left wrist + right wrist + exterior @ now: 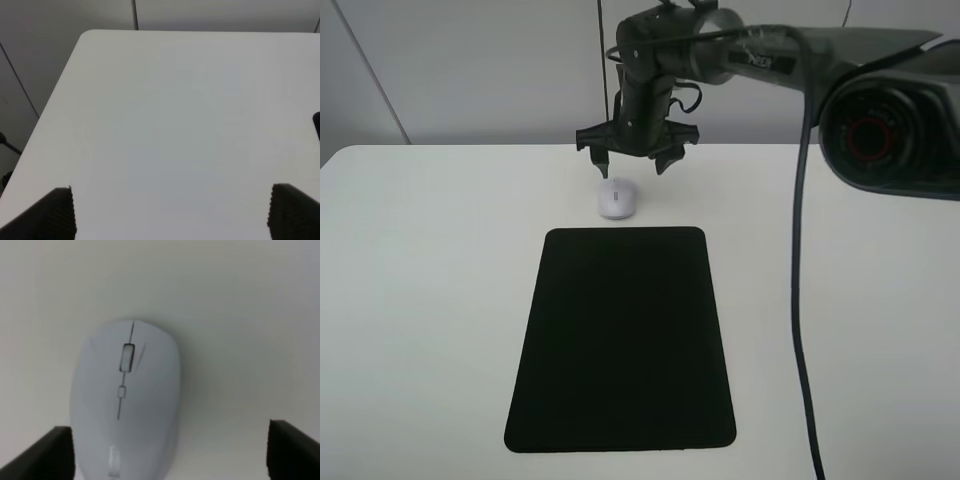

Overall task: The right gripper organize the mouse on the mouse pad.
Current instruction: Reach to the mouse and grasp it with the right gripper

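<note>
The mouse lies on the white table, just beyond the far short edge of the pad. It is near the pad but not touching it, with a thin strip of table between them. The right gripper hangs over the mouse's far side. Its fingers are spread wide and hold nothing. In the right wrist view the mouse sits between them, closer to one finger than the other, with its scroll wheel facing up.

The arm reaches in from the right, above the table. Its black cable hangs down to the right of the pad, well apart from the mouse.

The left gripper is over bare table, and its fingers are also spread and empty. A small dark shape at the edge of the left wrist view is too cut off to identify.
</note>
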Action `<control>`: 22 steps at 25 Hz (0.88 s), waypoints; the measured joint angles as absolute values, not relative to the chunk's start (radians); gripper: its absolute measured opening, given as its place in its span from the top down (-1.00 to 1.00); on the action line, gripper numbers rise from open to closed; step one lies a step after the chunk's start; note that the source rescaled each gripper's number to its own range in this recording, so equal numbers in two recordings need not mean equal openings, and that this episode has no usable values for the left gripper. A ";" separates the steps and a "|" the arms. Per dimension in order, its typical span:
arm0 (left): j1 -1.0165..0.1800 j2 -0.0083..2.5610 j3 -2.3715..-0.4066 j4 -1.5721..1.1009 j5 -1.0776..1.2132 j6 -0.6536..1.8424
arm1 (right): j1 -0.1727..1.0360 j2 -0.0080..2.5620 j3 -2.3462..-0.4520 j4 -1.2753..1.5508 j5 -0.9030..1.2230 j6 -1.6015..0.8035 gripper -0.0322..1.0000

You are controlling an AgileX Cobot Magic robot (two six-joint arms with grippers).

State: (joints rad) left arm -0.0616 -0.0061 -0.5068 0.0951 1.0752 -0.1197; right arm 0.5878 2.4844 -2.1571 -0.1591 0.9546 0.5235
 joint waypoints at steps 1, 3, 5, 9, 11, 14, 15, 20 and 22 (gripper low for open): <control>-0.062 -0.006 -0.507 0.095 1.075 -0.120 | 0.594 2.489 -2.157 -0.156 0.940 0.530 -0.99; -0.062 -0.006 -0.507 0.095 1.075 -0.120 | 0.600 2.499 -2.157 -0.153 0.919 0.533 -0.99; -0.062 -0.006 -0.507 0.095 1.075 -0.120 | 0.607 2.506 -2.157 -0.157 0.912 0.539 -0.99; -0.062 -0.006 -0.507 0.095 1.075 -0.120 | 0.611 2.517 -2.157 -0.194 0.911 0.572 -0.99; -0.062 -0.006 -0.507 0.095 1.075 -0.120 | 0.612 2.519 -2.157 -0.213 0.911 0.578 -0.99; -0.062 -0.006 -0.507 0.095 1.075 -0.120 | 0.617 2.519 -2.157 -0.230 0.902 0.582 -0.99; -0.062 -0.006 -0.507 0.095 1.075 -0.120 | 0.619 2.519 -2.157 -0.229 0.897 0.582 -0.99; -0.062 -0.006 -0.507 0.095 1.075 -0.120 | 0.622 2.519 -2.157 -0.184 0.897 0.550 -0.99; -0.062 -0.006 -0.507 0.095 1.075 -0.120 | 0.622 2.519 -2.157 -0.167 0.899 0.505 -0.99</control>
State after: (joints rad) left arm -0.0616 -0.0061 -0.5068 0.0951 1.0752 -0.1197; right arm 0.6224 2.5188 -2.1571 -0.1668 0.8993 0.5049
